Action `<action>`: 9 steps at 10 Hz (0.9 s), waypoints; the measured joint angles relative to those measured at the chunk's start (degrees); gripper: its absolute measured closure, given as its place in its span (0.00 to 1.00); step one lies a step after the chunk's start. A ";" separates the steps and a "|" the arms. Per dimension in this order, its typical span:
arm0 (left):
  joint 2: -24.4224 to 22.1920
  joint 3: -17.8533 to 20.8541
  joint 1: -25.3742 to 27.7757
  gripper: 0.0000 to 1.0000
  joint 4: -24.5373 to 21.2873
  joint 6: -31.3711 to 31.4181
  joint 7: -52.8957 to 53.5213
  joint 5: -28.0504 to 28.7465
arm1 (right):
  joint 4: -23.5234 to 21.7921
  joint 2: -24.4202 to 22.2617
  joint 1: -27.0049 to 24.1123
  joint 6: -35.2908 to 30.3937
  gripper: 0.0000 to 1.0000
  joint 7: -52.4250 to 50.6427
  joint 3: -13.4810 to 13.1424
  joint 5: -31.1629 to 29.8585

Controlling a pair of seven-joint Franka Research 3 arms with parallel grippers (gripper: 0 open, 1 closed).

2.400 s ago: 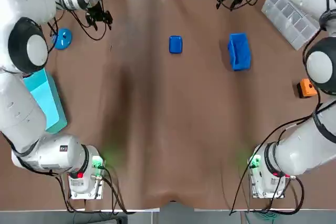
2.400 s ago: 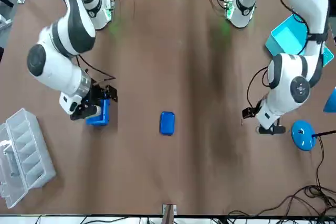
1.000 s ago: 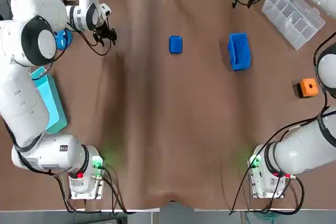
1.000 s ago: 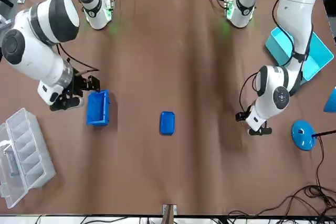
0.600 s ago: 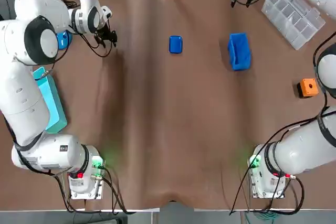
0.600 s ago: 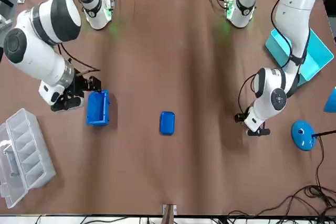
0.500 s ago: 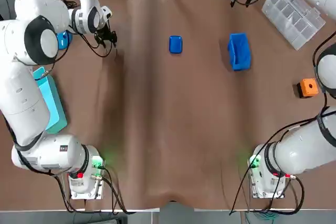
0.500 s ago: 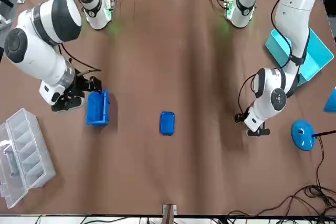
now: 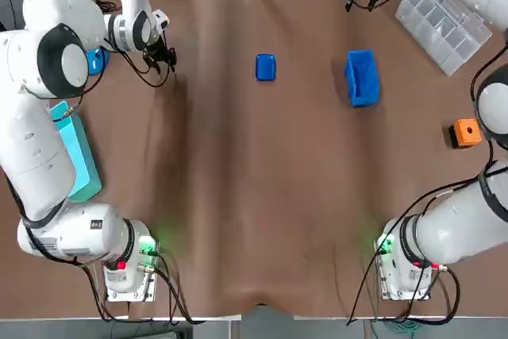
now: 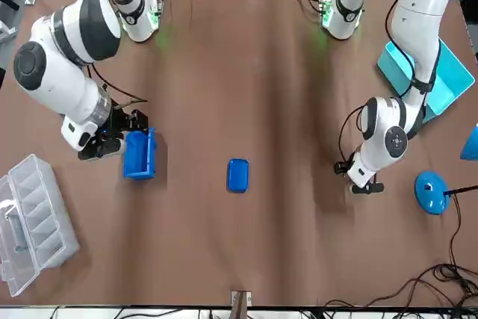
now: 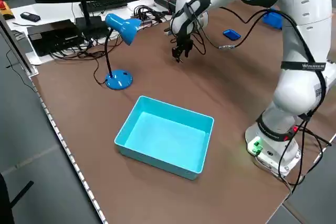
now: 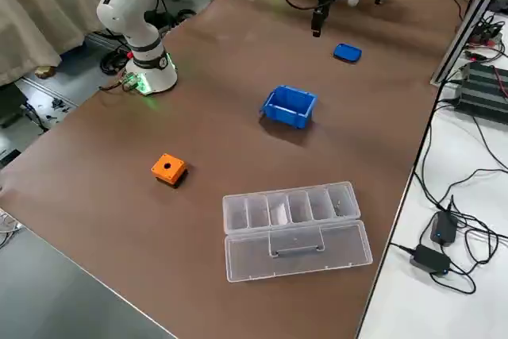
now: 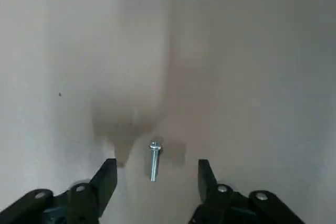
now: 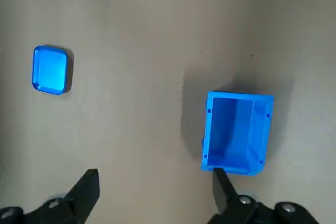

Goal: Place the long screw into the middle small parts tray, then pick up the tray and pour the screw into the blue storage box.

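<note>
My left tool (image 9: 163, 57) hangs low over the worktop (image 9: 254, 196), fingers spread wide, with the screw (image 13: 154, 161) lying flat between them, touching neither. My right tool (image 14: 155, 182), also wide and empty, hovers beside the blue box (image 14: 236, 132); the small blue tray (image 14: 50, 70) sits farther off.

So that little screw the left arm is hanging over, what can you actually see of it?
The screw is a small, silvery, metal-looking piece with a rounded head at one end and a thin straight shank. It lies flat and loose on the brown table, and only the table touches it. In the left wrist view it sits in the gap between the open fingers of the left gripper, clear of both. It is too small to make out in the wider views.
</note>
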 joint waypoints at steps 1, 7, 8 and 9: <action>0.12 0.00 -0.01 0.32 0.00 0.00 0.00 0.00 | 0.00 0.01 0.00 0.01 0.04 0.00 0.00 0.00; 1.09 0.00 -0.04 0.41 0.67 0.03 0.00 0.00 | 0.00 0.08 -0.03 -0.09 0.04 -0.03 -0.13 0.00; 1.09 0.00 -0.03 0.47 0.78 0.03 0.00 0.00 | 0.00 0.08 -0.09 -0.63 0.04 -0.15 -0.22 0.00; 1.09 0.00 -0.04 0.49 0.83 0.03 0.00 0.00 | 0.07 0.07 -0.20 -1.47 0.04 -0.28 -0.33 -0.07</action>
